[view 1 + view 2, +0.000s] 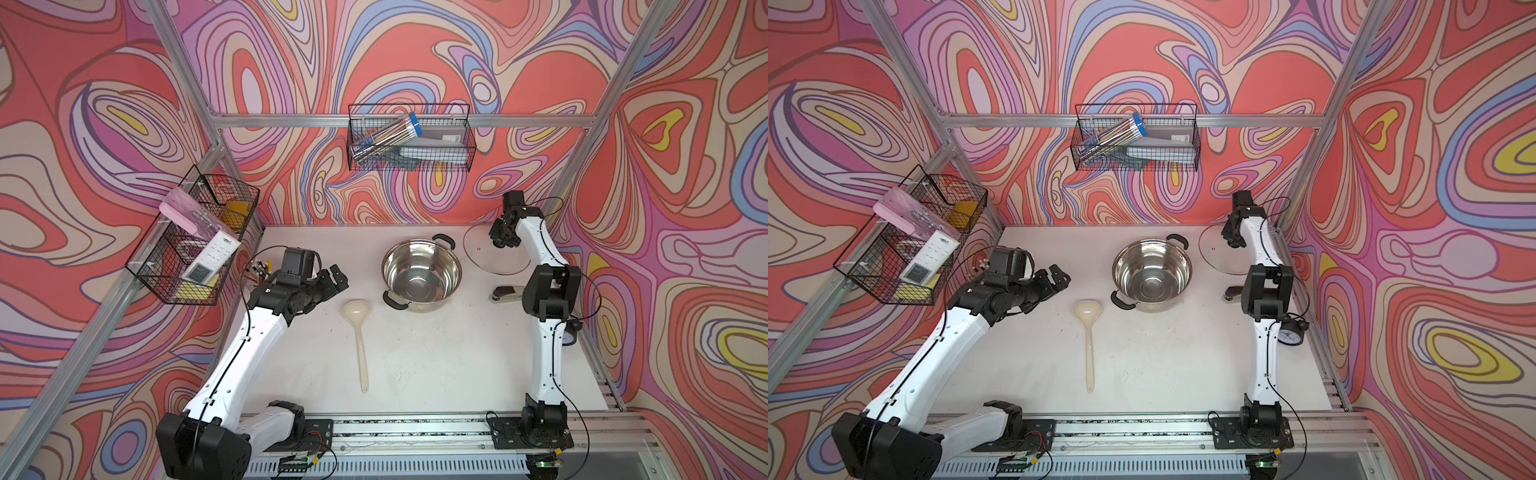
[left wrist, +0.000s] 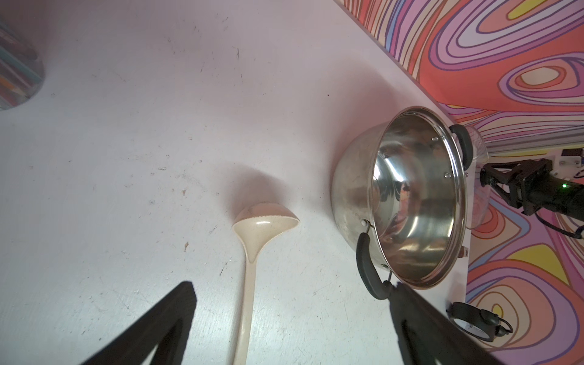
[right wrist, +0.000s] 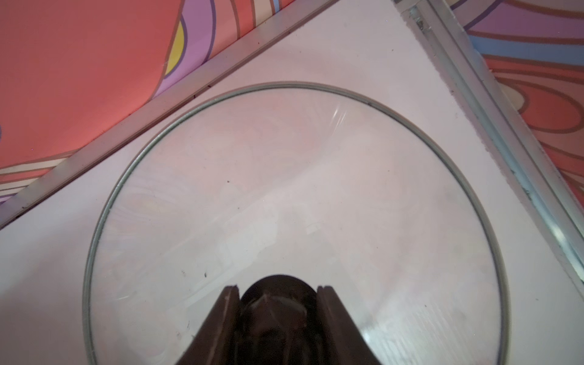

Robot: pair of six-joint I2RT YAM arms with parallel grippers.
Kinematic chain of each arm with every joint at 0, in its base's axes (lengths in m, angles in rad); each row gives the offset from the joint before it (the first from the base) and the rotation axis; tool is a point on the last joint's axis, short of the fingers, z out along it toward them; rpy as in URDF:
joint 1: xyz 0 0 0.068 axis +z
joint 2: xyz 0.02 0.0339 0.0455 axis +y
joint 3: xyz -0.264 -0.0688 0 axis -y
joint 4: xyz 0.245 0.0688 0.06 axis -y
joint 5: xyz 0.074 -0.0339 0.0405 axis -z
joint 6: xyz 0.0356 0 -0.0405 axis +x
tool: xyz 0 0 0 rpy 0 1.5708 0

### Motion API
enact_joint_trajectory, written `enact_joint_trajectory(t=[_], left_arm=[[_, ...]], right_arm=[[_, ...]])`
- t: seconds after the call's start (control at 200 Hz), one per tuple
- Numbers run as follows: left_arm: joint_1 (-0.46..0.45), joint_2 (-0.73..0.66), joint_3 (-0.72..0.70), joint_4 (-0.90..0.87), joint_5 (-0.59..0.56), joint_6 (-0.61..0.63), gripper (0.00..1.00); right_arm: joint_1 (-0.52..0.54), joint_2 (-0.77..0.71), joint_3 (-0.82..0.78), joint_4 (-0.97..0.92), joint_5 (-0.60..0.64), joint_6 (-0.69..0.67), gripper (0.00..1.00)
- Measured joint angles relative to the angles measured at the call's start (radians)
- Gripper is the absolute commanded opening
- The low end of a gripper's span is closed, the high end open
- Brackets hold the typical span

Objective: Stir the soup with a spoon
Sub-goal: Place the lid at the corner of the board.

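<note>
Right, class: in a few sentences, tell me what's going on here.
A two-armed robot is getting ready to stir. The right pincer grips the knob of the glass lid, which is off the steel pot and at the far right corner of the table. The pot stands uncovered. The spoon lies flat on the table beside the pot, untouched. The left pincer hovers wide open near the spoon's bowl, holding nothing.

The cream-beige plastic ladle [image 1: 358, 332] lies flat on the white surface [image 1: 436, 365]. Its round, deep bowl faces up at the far end, near the steel pot [image 1: 453, 270] but apart from it. Its long slim handle points toward the front edge.
</note>
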Motion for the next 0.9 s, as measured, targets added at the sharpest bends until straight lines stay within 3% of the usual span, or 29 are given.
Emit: enact_joint_trajectory(t=[0.24,0.526,0.581,0.671,0.761,0.896], left_arm=[[-0.004,0.041,-0.021,0.006,0.052,-0.003,0.98],[-0.048,0.1,-0.138,0.003,0.063,-0.002,0.88],[-0.064,0.124,-0.151,0.003,0.062,0.006,0.84],[-0.084,0.161,-0.164,0.003,0.063,0.016,0.76],[-0.097,0.19,-0.181,0.003,0.064,0.029,0.68],[-0.126,0.212,-0.217,0.003,0.067,0.04,0.6]], right_arm=[[0.002,0.062,0.0,0.043,-0.036,0.004,0.23],[0.003,0.079,-0.034,0.097,-0.041,0.012,0.29],[0.004,0.079,-0.048,0.114,-0.039,0.012,0.34],[0.005,0.072,-0.069,0.138,-0.039,0.02,0.56],[0.003,0.059,-0.093,0.176,-0.069,0.023,0.7],[0.003,-0.004,-0.191,0.211,-0.106,0.034,0.77]])
